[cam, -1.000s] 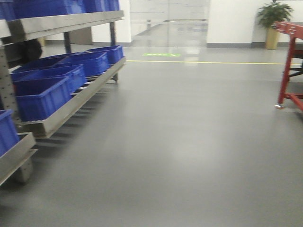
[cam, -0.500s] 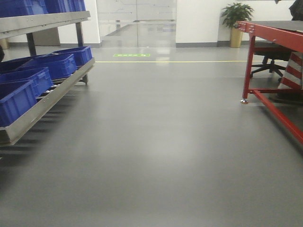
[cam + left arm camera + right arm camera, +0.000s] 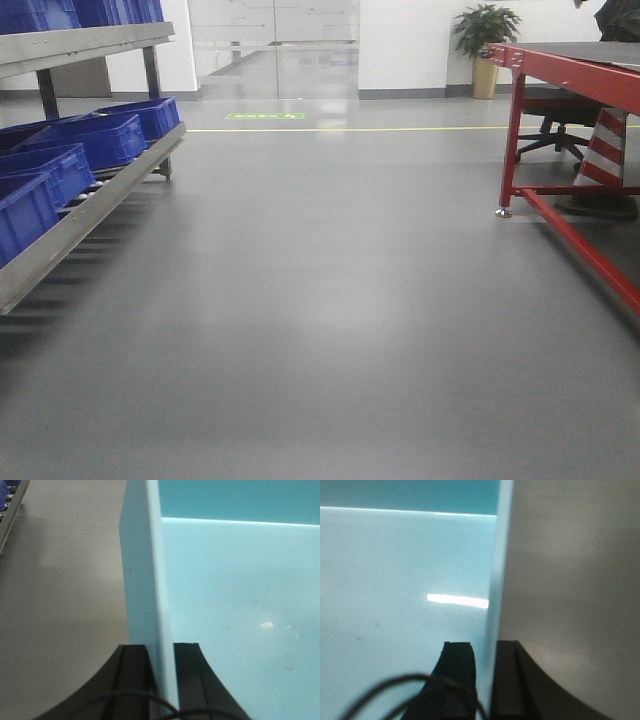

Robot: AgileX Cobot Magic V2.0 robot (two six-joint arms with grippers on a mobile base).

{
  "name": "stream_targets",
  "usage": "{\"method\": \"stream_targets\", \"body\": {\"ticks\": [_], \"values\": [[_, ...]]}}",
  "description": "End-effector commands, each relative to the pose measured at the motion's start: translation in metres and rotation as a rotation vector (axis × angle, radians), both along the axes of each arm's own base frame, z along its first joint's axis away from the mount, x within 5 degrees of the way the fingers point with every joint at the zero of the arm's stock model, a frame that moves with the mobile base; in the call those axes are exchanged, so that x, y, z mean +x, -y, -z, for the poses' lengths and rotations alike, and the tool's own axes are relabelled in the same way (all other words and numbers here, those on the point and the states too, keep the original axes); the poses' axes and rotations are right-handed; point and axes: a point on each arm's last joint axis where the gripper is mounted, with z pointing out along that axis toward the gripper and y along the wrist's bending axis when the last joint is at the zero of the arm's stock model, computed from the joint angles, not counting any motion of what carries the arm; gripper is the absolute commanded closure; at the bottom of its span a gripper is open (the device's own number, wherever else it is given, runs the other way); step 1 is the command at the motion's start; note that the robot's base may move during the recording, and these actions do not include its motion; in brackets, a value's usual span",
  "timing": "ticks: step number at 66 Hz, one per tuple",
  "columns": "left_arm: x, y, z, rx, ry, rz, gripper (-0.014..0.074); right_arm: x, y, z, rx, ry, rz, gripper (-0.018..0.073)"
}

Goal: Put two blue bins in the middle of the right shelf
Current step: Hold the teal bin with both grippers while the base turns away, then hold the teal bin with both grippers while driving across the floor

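Observation:
A blue bin fills both wrist views, looking pale blue there. My left gripper (image 3: 160, 647) is shut on the bin's left wall (image 3: 145, 580), one finger outside and one inside above the bin's floor (image 3: 240, 605). My right gripper (image 3: 484, 644) is shut on the bin's right wall (image 3: 495, 580), with the bin's inside (image 3: 395, 580) to its left. Grey floor shows beyond both walls. The front view shows neither the grippers nor the held bin. Several more blue bins (image 3: 95, 140) sit on the left rack. I cannot tell whether the red frame (image 3: 560, 70) is the right shelf.
The grey metal rack (image 3: 90, 205) runs along the left, with an upper level (image 3: 80, 40) holding more bins. Under the red frame stand a striped cone (image 3: 605, 150) and an office chair (image 3: 560, 125). A potted plant (image 3: 485, 30) and a yellow floor line (image 3: 400, 128) lie far ahead.
The front view has swung right: the left rack slid toward the left edge and the red frame came into view on the right, growing larger.

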Motion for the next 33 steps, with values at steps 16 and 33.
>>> {"method": "stream_targets", "body": {"ticks": [16,33], "values": [[-0.0064,0.0038,-0.0138,-0.088,0.069,0.034,0.0707,-0.0040,-0.0016,-0.0091,0.042,0.047,-0.025,0.0712],[-0.0064,0.0038,-0.0138,-0.088,0.069,0.034,0.0707,-0.0040,-0.0016,-0.0091,0.042,0.047,-0.025,0.0712]]}}
